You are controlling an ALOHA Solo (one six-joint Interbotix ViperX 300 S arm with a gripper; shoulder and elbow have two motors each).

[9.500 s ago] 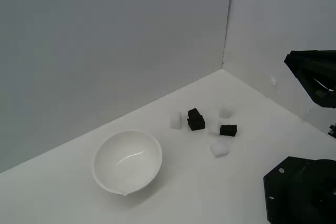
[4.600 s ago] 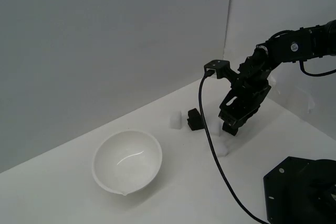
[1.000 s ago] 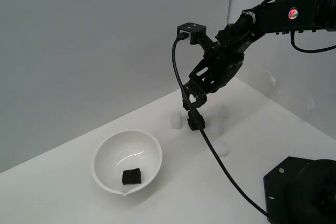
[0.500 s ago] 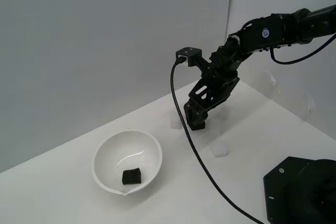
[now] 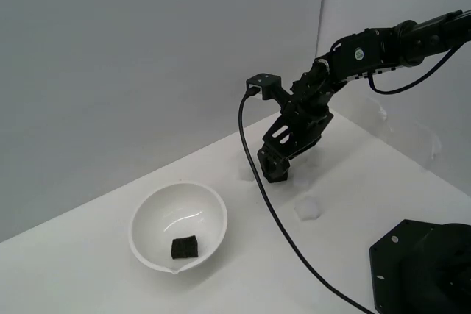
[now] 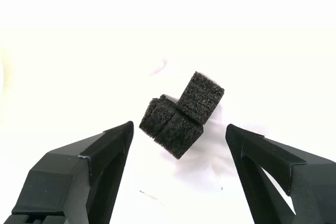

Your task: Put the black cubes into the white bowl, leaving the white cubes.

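End effector gapes around two black cubes, seemingly hidden in the exterior view.

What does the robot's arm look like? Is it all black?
Mostly, yes. The arm is matte black and chunky, with one small round sticker in bright colours. A thin black cable loops down from a little black box near the wrist. The end effector has two black fingers with flat, angular, wedge-shaped tips.
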